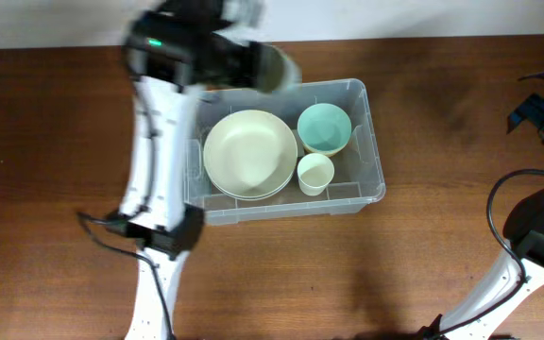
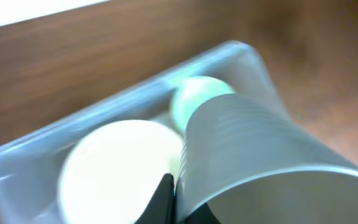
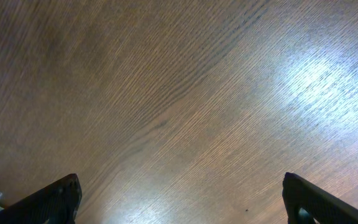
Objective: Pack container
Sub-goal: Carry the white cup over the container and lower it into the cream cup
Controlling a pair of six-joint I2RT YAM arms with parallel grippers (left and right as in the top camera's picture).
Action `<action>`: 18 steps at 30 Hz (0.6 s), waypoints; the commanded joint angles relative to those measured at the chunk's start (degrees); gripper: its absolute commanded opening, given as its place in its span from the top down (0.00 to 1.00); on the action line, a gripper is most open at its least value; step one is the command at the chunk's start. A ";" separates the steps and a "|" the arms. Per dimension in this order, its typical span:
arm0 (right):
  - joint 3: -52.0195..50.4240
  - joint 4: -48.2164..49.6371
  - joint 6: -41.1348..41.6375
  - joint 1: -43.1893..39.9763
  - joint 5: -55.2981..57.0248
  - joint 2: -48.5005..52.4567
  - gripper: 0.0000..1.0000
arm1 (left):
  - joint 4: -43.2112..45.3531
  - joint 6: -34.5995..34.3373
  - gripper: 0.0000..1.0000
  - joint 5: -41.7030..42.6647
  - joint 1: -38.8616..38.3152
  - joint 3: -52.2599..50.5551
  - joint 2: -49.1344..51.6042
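Note:
The clear plastic container [image 1: 374, 151] stands mid-table and holds a wide cream bowl [image 1: 250, 153], a teal bowl [image 1: 324, 127] and a small cream cup [image 1: 315, 174]. My left gripper [image 1: 256, 66], blurred, hangs over the container's far left corner, shut on the rim of a pale grey ribbed cup [image 1: 280, 70]. In the left wrist view the gripper [image 2: 174, 200] pinches the cup [image 2: 260, 149] wall, with the container [image 2: 253, 59], cream bowl [image 2: 117, 168] and teal bowl [image 2: 194, 96] below. My right gripper [image 3: 182, 199] stands open over bare wood.
The table is dark wood [image 1: 442, 246]. The right arm [image 1: 536, 236] sits at the far right edge, well away from the container, with cables beside it. The left arm's base and cable [image 1: 149, 236] lie left of the container.

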 commanded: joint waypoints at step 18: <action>-0.22 0.04 0.26 -0.07 0.09 -1.77 0.01 | -0.17 2.10 0.99 -10.99 -17.84 -25.03 -0.87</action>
